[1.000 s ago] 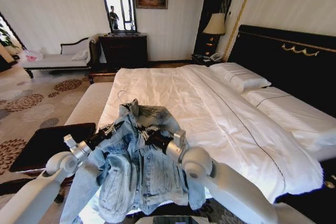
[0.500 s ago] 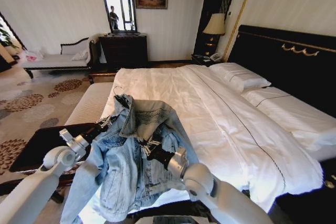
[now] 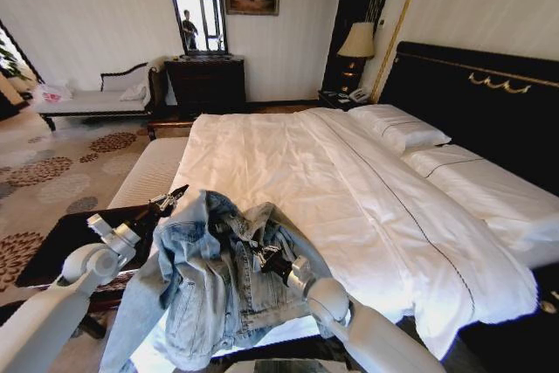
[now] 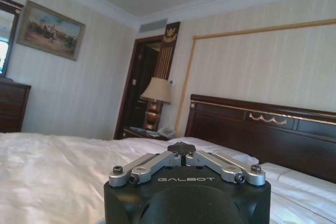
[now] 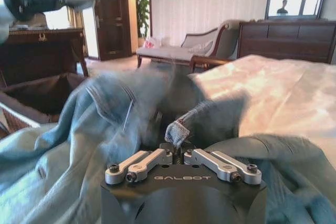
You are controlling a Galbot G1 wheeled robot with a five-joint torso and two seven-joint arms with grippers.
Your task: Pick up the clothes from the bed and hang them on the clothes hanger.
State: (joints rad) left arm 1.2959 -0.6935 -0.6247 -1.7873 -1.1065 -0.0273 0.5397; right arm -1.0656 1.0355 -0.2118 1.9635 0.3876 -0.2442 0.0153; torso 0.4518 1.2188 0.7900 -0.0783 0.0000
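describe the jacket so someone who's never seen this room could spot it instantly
Start at the wide white bed with the black headboard, then go to its foot corner nearest the camera. The denim jacket lies crumpled there, spilling over the edge between the left gripper and the right gripper. It is the only light-blue, washed fabric against plain white sheets.
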